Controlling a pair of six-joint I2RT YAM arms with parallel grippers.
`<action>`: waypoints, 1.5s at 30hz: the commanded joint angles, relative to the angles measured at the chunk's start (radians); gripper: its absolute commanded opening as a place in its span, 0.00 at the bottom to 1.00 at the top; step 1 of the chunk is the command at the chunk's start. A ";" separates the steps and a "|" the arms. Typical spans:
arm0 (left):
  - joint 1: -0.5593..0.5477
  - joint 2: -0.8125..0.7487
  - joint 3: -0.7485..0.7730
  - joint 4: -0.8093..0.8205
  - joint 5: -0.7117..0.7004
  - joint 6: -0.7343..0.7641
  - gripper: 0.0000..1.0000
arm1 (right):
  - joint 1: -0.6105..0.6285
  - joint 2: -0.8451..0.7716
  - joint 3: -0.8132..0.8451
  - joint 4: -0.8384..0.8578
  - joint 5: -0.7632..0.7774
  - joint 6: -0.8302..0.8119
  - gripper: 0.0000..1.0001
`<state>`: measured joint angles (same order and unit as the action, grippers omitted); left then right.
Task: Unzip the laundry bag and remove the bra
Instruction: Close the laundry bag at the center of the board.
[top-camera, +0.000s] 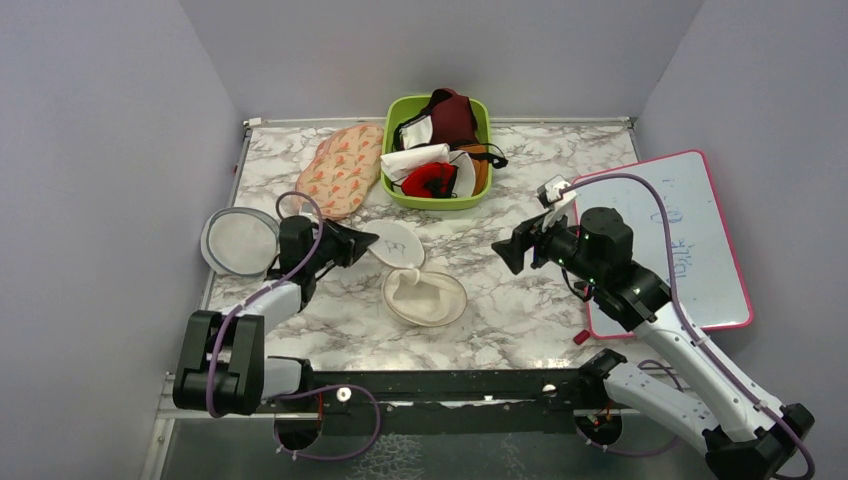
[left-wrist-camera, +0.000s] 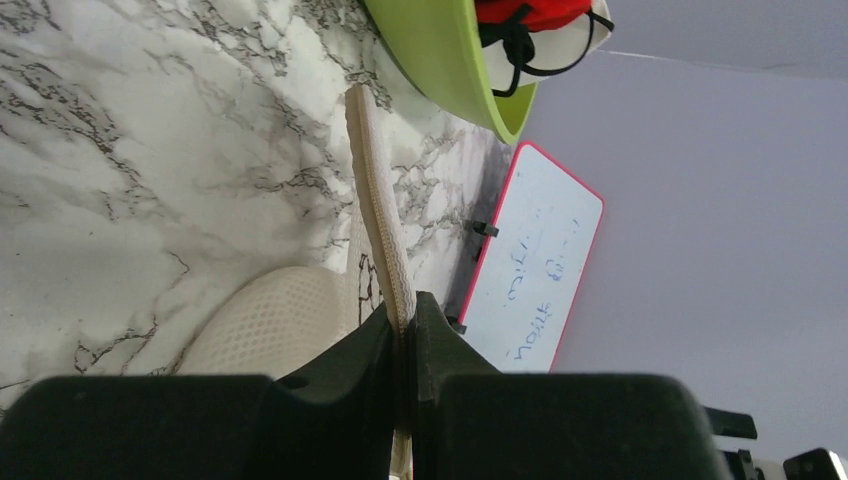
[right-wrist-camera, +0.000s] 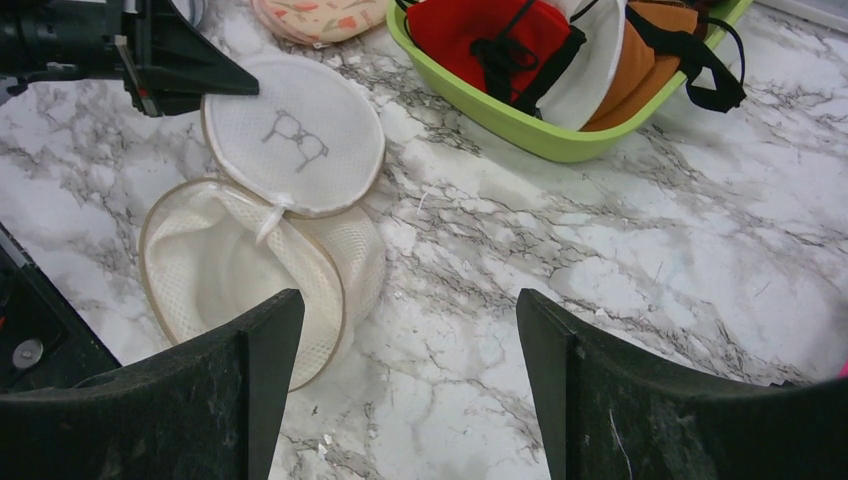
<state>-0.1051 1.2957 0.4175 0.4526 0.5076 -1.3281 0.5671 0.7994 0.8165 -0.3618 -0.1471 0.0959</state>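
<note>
Left gripper (left-wrist-camera: 403, 322) pinching the lid rim of the laundry bag (top-camera: 424, 296)
Bag unzipped; bra (top-camera: 430, 180) in green basket (top-camera: 445, 202) at twelve o'clock; right gripper (top-camera: 503, 255) spread at three o'clock

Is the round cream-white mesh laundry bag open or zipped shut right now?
Open. The laundry bag's black-marked lid is swung clear of its hollow base, and the left gripper pinches the lid's rim.

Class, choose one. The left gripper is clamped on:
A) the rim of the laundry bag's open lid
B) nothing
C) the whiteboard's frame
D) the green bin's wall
A: the left gripper is shut on the lid rim of the laundry bag, seen edge-on in its wrist view.
</note>
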 joint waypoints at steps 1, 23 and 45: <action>0.016 -0.115 -0.025 0.064 0.055 0.111 0.00 | -0.006 0.009 0.003 -0.012 0.020 -0.013 0.77; -0.082 -0.463 -0.002 0.104 0.152 1.030 0.00 | -0.004 0.353 -0.148 0.302 -0.554 0.370 0.76; -0.301 -0.556 -0.067 0.091 0.258 1.679 0.00 | -0.023 0.676 -0.034 0.352 -0.464 0.302 0.01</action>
<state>-0.3882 0.7258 0.3542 0.5293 0.7136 0.2188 0.5777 1.4849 0.6857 0.1276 -0.7101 0.5369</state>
